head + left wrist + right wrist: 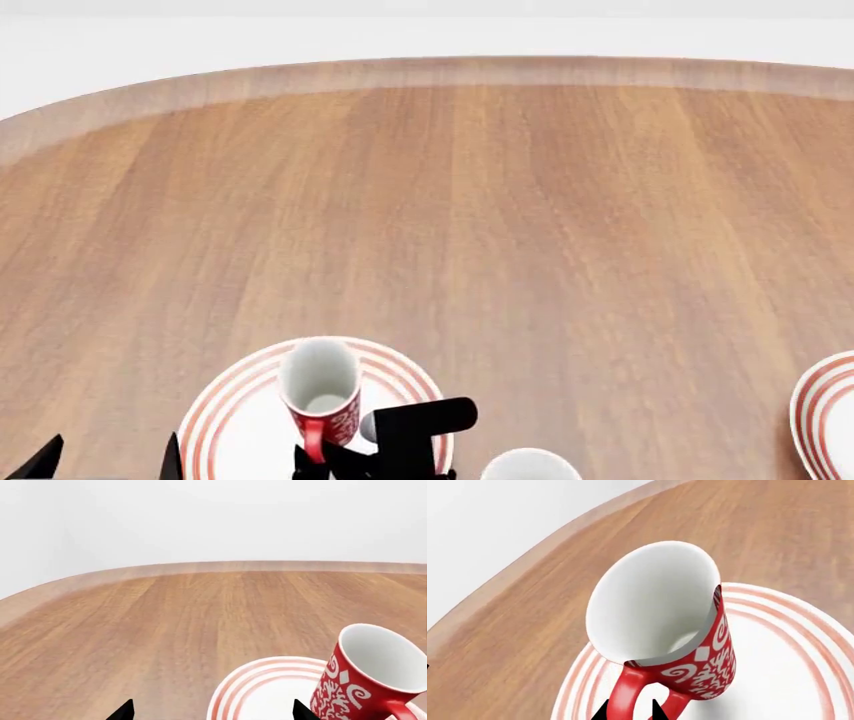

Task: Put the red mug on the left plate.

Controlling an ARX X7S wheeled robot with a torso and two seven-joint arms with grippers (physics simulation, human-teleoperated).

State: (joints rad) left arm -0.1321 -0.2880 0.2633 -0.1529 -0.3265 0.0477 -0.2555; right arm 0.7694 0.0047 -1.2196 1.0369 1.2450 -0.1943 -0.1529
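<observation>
The red mug (322, 389) with its white scroll pattern leans tilted over the left plate (238, 425), a white plate with red rings. My right gripper (630, 713) is shut on the mug's red loop handle (626, 690), one fingertip on each side of it. I cannot tell whether the mug's base touches the plate (790, 672). My left gripper (212, 713) is open with nothing between its fingers, at the plate's (267, 690) left rim and just left of the mug (357, 682). In the head view the left gripper (110, 462) shows at the bottom left.
A second red-ringed plate (830, 420) lies at the right edge of the head view. The rim of a white mug (530, 466) shows just right of my right arm (416, 432). The wooden table (534, 220) stretches far back to a rounded edge.
</observation>
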